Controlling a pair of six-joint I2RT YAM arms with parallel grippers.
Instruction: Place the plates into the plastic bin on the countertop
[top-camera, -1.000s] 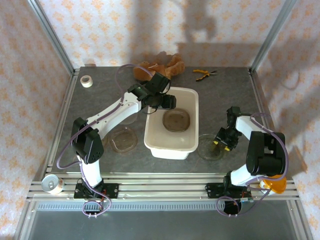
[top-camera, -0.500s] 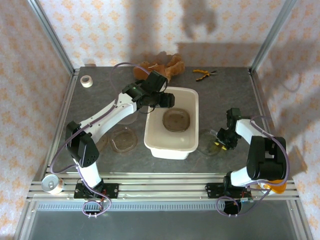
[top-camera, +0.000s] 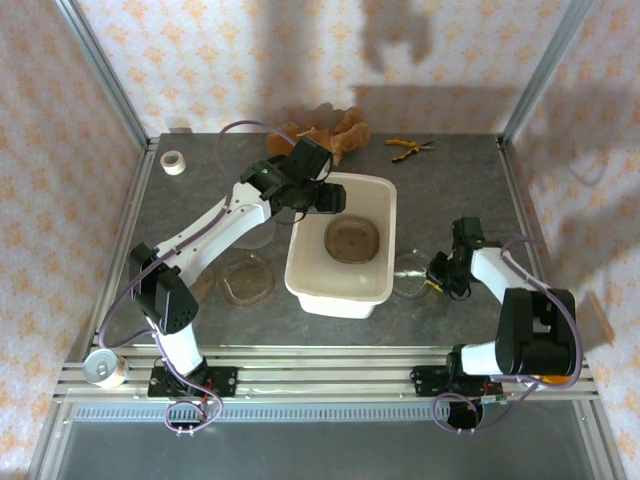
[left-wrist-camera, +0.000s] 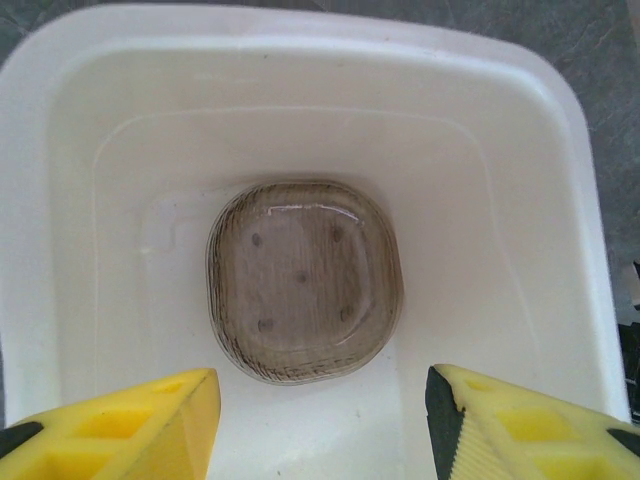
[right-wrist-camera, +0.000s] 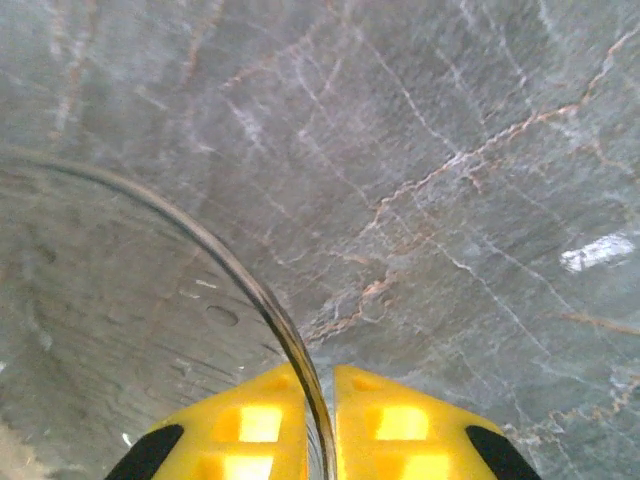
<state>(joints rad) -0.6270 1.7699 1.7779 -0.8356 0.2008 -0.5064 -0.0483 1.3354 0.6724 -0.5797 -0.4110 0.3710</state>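
Patterned peach wallpaper backs a dark grey stone-look countertop (top-camera: 450, 190) edged by aluminium rails (top-camera: 330, 372). Near its middle stands the large white translucent plastic bin (top-camera: 340, 292), and a rounded-square transparent brownish plate (top-camera: 352, 239) lies flat on the bin's floor, towards the far end. The left gripper (top-camera: 333, 199) hangs over the bin's far left corner with its yellow fingers (left-wrist-camera: 150, 420) spread wide and nothing between them, and its wrist camera looks straight down on that plate (left-wrist-camera: 304, 281). Just beside the bin's right wall is a second clear round plate (top-camera: 408, 276). The right gripper (top-camera: 437, 284) has its jaws pinched narrow on this plate's thin rim (right-wrist-camera: 235, 268). A third clear plate (top-camera: 247, 280) rests on the countertop left of the bin. A brown plush toy (top-camera: 335, 130), yellow-handled pliers (top-camera: 408, 147) and a white tape roll (top-camera: 173, 162) sit along the far edge.
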